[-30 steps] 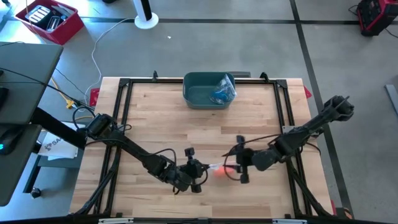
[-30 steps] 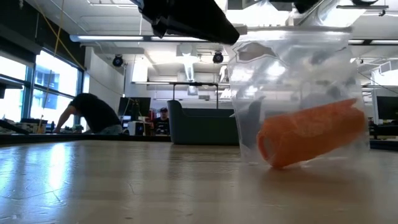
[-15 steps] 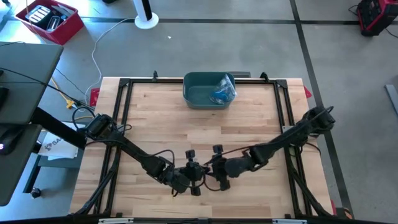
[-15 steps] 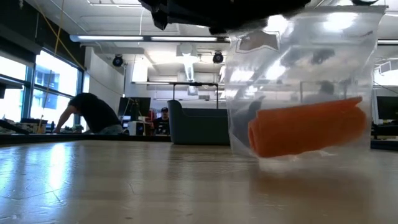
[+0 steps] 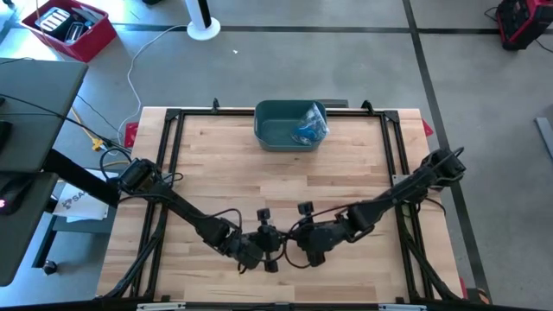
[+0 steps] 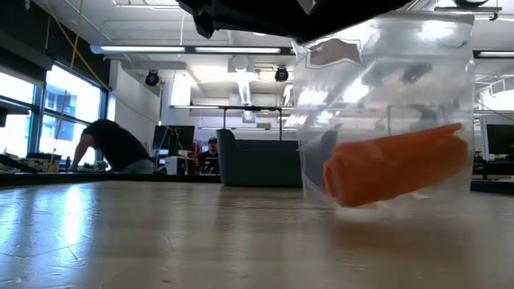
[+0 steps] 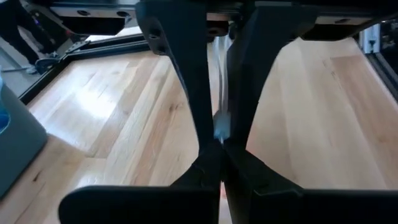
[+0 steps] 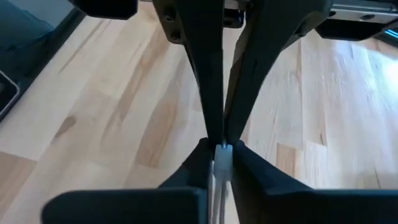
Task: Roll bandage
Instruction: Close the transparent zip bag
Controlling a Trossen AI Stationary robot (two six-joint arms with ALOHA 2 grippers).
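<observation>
High view: left gripper (image 5: 266, 250) and right gripper (image 5: 304, 249) are met near the table's (image 5: 346, 173) front edge; the bin (image 5: 288, 126) is well apart.
Low view: bagged orange bandage (image 6: 397, 163) is hung above bare wood.
Wrist views: both grippers are clamped on the plastic bag (image 8: 221, 163).

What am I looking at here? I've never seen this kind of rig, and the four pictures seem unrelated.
It is one moment seen by four cameras. The overhead picture shows two dark robot arms reaching over a wooden table, meeting near its front edge. At the back sits a teal bin with something blue in it. The table-level picture looks across the wood at a clear plastic bag with an orange bandage roll inside, hanging from above. The other two pictures come from cameras on the arms' wrists. The left gripper and the right gripper are each pinched shut on the bag's top edge, holding it up between them. People in the room behind are bystanders.
</observation>
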